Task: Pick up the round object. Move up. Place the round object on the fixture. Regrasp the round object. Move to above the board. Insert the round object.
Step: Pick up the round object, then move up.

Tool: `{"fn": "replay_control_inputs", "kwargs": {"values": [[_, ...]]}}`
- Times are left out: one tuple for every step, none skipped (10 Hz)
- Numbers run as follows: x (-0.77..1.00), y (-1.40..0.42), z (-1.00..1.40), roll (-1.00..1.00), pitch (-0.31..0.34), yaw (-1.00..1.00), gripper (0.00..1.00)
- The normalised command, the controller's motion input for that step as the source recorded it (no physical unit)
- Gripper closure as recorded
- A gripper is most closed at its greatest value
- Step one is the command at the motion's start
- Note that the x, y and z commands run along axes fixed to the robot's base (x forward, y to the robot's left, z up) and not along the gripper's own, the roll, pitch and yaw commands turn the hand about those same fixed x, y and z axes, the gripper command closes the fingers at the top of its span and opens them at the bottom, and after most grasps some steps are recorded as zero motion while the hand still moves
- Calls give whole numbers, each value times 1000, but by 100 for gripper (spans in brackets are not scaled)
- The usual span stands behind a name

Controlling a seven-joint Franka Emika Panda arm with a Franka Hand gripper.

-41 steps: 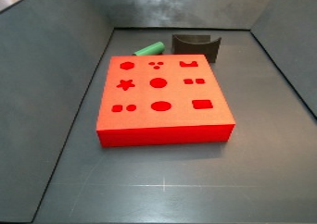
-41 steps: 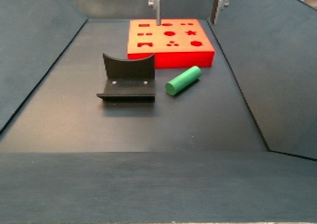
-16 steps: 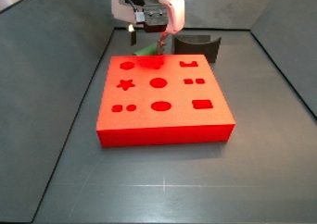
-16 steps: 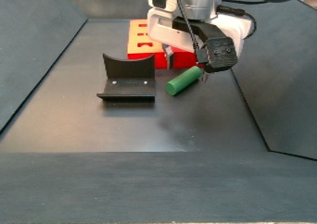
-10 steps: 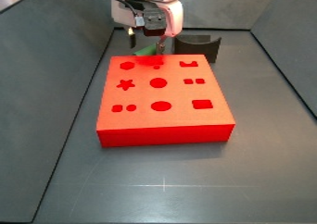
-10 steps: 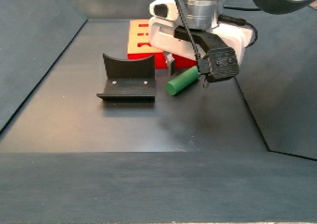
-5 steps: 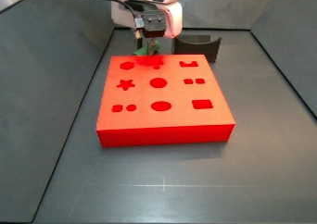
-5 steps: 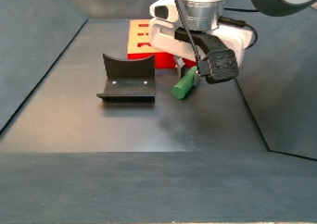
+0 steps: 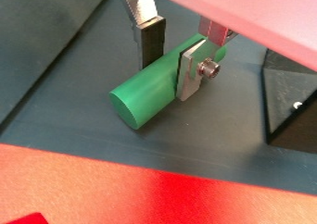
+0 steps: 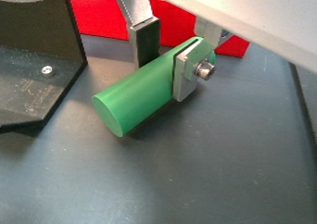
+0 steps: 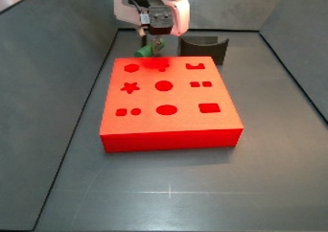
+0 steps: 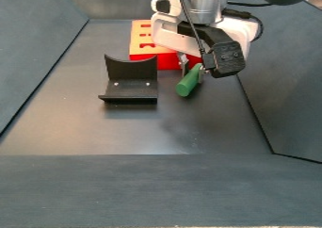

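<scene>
We are at the pick-up step: our claw (image 10: 170,52) pinches the peg (image 10: 139,96) across one end, its fingers (image 9: 188,68) closed on it. The peg seems just clear of the floor, though the side views leave this unsure. The fixture (image 12: 130,79) sits beside the claw, empty; the board (image 11: 167,96) just past it, holes unfilled. Next we lift straight up.

Both side views look down on the floor from opposite ends: one has the board (image 11: 167,100) near and the fixture (image 11: 205,47) beyond, one the reverse. Both wrist views sit close behind the fingers (image 9: 147,29), sharing the round object (image 10: 146,95) with the gripper (image 12: 191,70).
</scene>
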Motion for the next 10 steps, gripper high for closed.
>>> {"fn": "replay_control_inputs", "kwargs": {"values": [[0,0,0,0,0,0,100],[0,0,0,0,0,0,100],[0,0,0,0,0,0,100],[0,0,0,0,0,0,100],[0,0,833,0,0,0,100],[-17,23,821,2,18,57,100],[-39,9,698,-24,50,59,100],[-24,4,580,-50,59,52,100],[-16,2,496,-67,59,46,100],[-21,-1,273,-107,51,30,100]]}}
